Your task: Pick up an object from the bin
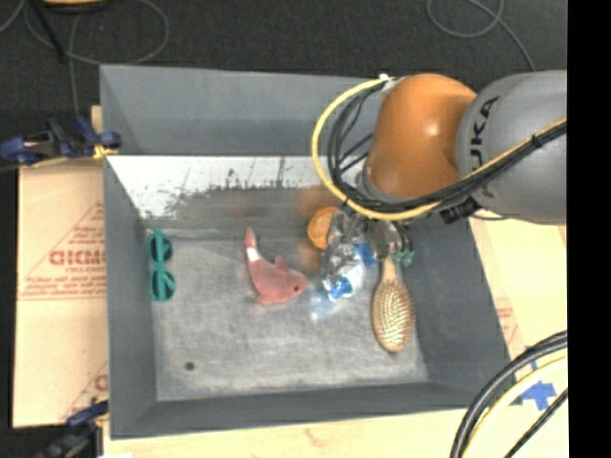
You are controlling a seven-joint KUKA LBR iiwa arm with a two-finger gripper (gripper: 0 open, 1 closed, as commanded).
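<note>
— Grey metal bin (134,218) on a dark floor, with a handful of small things scattered over its bottom. Where's the arm?

— Reaching in from the right, with the orange cover (420,132) over its wrist. The gripper (344,254) is down low at the far right of the bin floor, right over a blue and clear crumpled thing (342,282).

— Open or closed?

— Can't tell from up here; the wrist hides too much of it.

— What's around it?

— An orange rounded thing (321,225) sits just beside the gripper, on its far left. A wooden hairbrush (392,315) lies just right of the blue piece, handle pointing to the far side. A pink toy (275,281) lies near on the left, and teal glasses (160,267) are well apart, by the left wall.
</note>
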